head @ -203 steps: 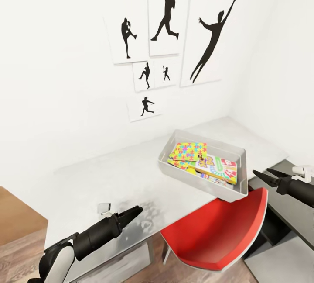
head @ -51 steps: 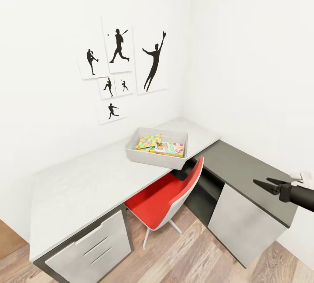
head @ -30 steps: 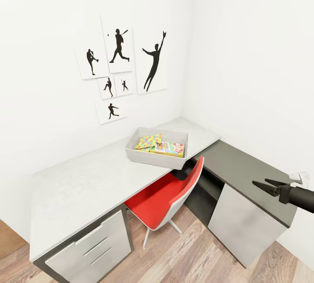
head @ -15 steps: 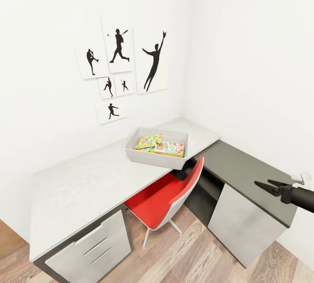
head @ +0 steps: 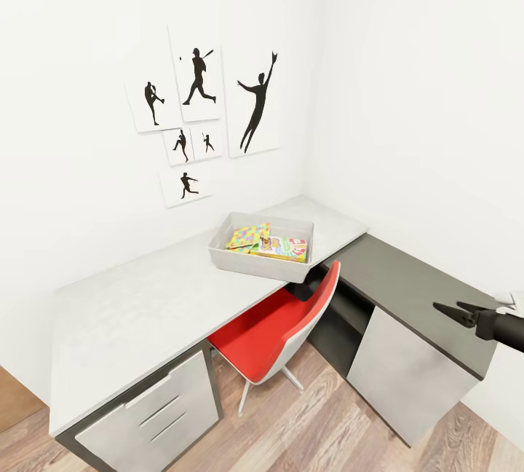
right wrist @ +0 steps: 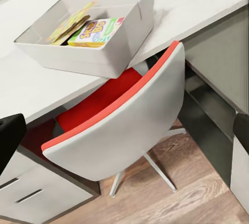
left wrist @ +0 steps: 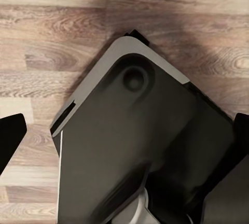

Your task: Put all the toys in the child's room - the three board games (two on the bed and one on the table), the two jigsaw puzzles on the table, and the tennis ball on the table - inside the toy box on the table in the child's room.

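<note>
The toy box [head: 260, 257] sits on the pale counter [head: 145, 312], overhanging its front edge above a red chair [head: 280, 326]. Inside lie a puzzle box [head: 247, 235] and a Skip-Bo game [head: 285, 247], touching each other. The right tool [head: 457, 311] hangs empty beside the dark cabinet [head: 407, 290], jaws apart. The left tool's fingers [left wrist: 10, 141] are spread wide above the robot's base [left wrist: 140, 151] and the plank floor [left wrist: 52, 27].

The toy box [head: 262, 257] sits on the counter [head: 145, 312] near its corner, overhanging the front edge. Inside it lie a jigsaw puzzle [head: 247, 236] toward the wall and a board game [head: 282, 247] beside it toward the front. A chair [head: 280, 333] is tucked under the front edge below the toy box. The right hand [head: 455, 312] hangs over the counter's side section [head: 407, 286].
</note>
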`<state>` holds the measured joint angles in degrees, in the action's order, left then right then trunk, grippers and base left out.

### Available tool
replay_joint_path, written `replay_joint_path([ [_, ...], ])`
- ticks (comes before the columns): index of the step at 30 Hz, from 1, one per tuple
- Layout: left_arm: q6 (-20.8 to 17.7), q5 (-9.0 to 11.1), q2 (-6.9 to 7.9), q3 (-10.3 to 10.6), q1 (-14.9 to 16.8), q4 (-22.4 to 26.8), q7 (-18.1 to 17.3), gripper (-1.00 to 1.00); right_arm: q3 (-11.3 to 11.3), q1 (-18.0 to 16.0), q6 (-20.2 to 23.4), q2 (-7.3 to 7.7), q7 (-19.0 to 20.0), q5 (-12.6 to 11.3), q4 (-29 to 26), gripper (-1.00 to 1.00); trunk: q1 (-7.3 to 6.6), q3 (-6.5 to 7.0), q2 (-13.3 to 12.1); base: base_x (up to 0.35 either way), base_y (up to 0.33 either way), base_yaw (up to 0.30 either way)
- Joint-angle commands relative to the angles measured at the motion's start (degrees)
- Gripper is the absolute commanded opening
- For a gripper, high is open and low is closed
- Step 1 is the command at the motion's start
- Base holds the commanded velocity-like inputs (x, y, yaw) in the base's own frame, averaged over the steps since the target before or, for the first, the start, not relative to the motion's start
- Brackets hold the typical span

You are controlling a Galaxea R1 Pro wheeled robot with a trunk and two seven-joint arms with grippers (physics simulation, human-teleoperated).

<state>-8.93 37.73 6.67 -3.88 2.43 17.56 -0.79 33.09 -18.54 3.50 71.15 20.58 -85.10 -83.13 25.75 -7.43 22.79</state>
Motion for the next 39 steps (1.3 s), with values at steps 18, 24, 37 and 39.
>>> replay_joint_path([
  [18,0.1,2.6,-0.44,-0.5,0.2,-0.3,8.9,1.00,0.3,-0.3,1.3,0.00,0.2,-0.7,0.6,1.00,0.04,-0.05,0.1,0.000,0.000,-0.112],
  [24,0.7,3.4,-0.52,-0.5,0.1,-0.3,10.1,1.00,0.2,-0.3,3.4,-0.09,0.1,-0.7,0.8,1.00,0.04,-0.05,0.1,0.000,0.000,-0.267],
  [37,1.9,3.5,-0.60,-0.3,0.1,-0.3,10.0,1.00,0.1,-0.3,4.1,-0.19,0.0,-0.8,3.2,1.00,0.04,-0.05,0.1,0.000,0.000,-0.283],
  [39,2.0,3.5,-0.60,-0.3,0.1,-0.3,9.9,1.00,0.1,-0.3,4.3,-0.06,0.0,-0.8,4.1,1.00,0.04,-0.05,0.1,0.000,0.000,-0.286],
])
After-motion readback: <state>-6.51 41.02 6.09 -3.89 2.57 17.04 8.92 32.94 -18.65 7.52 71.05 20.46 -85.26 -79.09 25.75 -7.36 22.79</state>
